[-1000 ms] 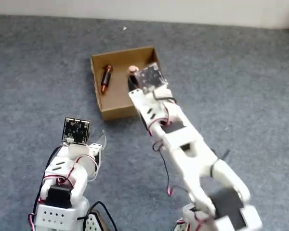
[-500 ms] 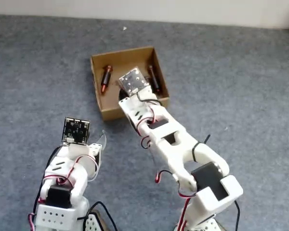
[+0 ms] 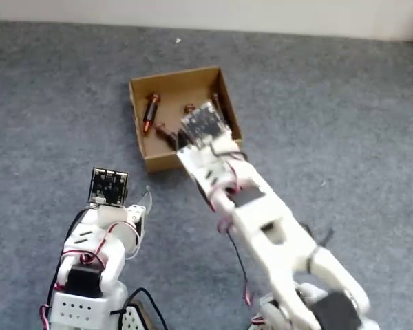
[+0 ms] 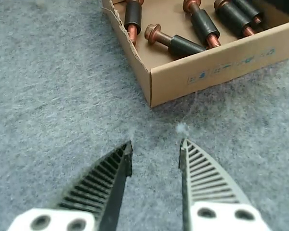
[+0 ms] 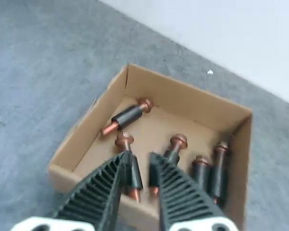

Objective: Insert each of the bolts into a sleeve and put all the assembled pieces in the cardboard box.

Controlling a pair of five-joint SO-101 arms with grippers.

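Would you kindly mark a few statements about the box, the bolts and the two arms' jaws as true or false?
1. Every bolt in the box wears a sleeve. True.
2. The left jaws grip a bolt. False: they are open and empty, over the carpet beside the box.
3. The right jaws hang above the box. True.
4. The box lies on bare wood. False: it lies on grey carpet.
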